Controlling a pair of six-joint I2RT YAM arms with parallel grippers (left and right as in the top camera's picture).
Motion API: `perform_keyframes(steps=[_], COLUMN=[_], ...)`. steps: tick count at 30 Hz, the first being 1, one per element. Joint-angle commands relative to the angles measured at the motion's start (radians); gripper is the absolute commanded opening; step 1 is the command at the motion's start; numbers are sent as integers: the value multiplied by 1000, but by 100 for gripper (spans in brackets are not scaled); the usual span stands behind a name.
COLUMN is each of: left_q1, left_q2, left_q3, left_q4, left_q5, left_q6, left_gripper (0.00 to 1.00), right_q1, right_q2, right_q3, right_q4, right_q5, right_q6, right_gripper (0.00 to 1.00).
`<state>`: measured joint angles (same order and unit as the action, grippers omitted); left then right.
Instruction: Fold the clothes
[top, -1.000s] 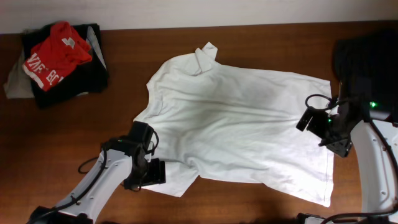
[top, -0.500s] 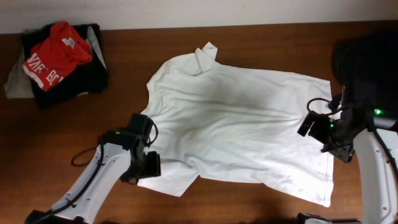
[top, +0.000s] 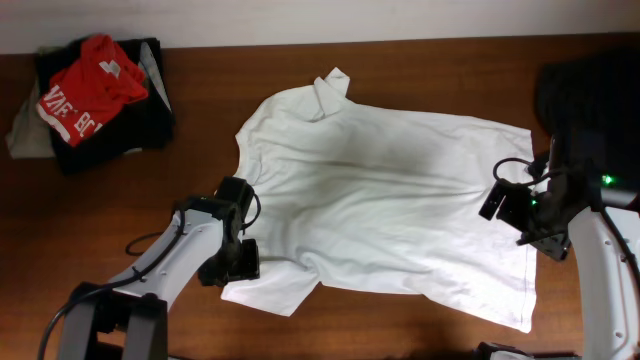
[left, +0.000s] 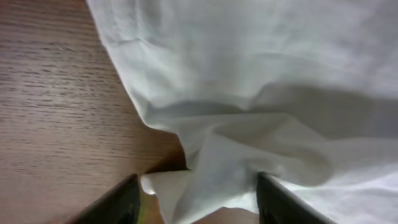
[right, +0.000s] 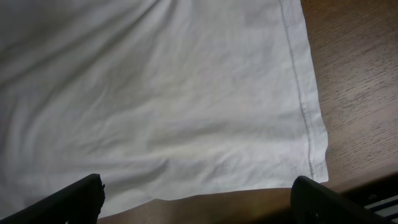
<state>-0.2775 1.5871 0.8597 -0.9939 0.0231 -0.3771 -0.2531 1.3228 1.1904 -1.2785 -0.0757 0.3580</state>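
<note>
The white collared shirt (top: 390, 200) lies spread flat on the brown table, collar at the left side. My left gripper (top: 242, 265) is at the shirt's near-left sleeve. In the left wrist view the left gripper (left: 196, 200) is open, with bunched folds of the white shirt (left: 249, 81) between its fingers. My right gripper (top: 540, 238) is over the shirt's right edge. In the right wrist view the right gripper (right: 199, 202) is wide open and empty, well above the hemmed edge of the shirt (right: 186, 93).
A pile of garments sits at the far left corner: a red one with white lettering (top: 88, 85) on top of a black one (top: 125, 128). A dark garment (top: 590, 95) lies at the far right edge. Bare wood table (top: 120, 210) surrounds the shirt.
My left gripper has moved forward and right onto the sleeve, bunching the cloth between its fingers. My right gripper has shifted slightly along the shirt's right edge and then stayed put.
</note>
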Motion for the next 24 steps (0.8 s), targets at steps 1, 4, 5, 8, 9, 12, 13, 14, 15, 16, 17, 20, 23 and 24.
perform_keyframes(steps=[1, 4, 5, 8, 9, 12, 13, 14, 15, 16, 17, 20, 23, 24], left_q1=[3, 3, 3, 3, 3, 3, 3, 3, 3, 3, 3, 3, 3, 3], left_q2=[7, 7, 7, 7, 7, 7, 7, 7, 7, 7, 7, 7, 7, 7], left_q3=[8, 8, 8, 21, 36, 92, 98, 100, 101, 101, 100, 100, 101, 101], left_q4=[2, 2, 3, 1, 1, -3, -3, -2, -2, -2, -2, -2, 2, 6], left_q5=[23, 22, 22, 22, 22, 23, 23, 22, 22, 22, 22, 23, 23, 23], left_q6=[13, 12, 12, 11, 11, 11, 11, 11, 11, 11, 11, 11, 11, 11], left_gripper=[25, 1, 1, 1, 1, 1, 1, 1, 1, 1, 1, 1, 1, 1], right_q1=[-3, -3, -3, -28, -57, -171, -205, -247, -270, -295, -317, -379, -404, -404], right_q2=[-16, -17, -19, -42, -59, -97, -106, -119, -131, -153, -179, -271, -308, -306], right_q3=[-3, -3, -3, -3, -3, -4, -10, -31, -55, -95, -143, -294, -409, -440], right_q4=[1, 0, 0, -6, -21, -79, -94, -108, -109, -101, -85, 12, 88, 116], right_q5=[13, 22, 35, 82, 110, 115, 114, 113, 112, 106, 95, -61, -97, -97], right_q6=[-9, 15, 26, 79, 105, 110, 111, 111, 111, 112, 112, 127, 175, 175], right_gripper=[99, 99, 99, 99, 99, 99, 99, 99, 99, 99, 99, 99, 99, 99])
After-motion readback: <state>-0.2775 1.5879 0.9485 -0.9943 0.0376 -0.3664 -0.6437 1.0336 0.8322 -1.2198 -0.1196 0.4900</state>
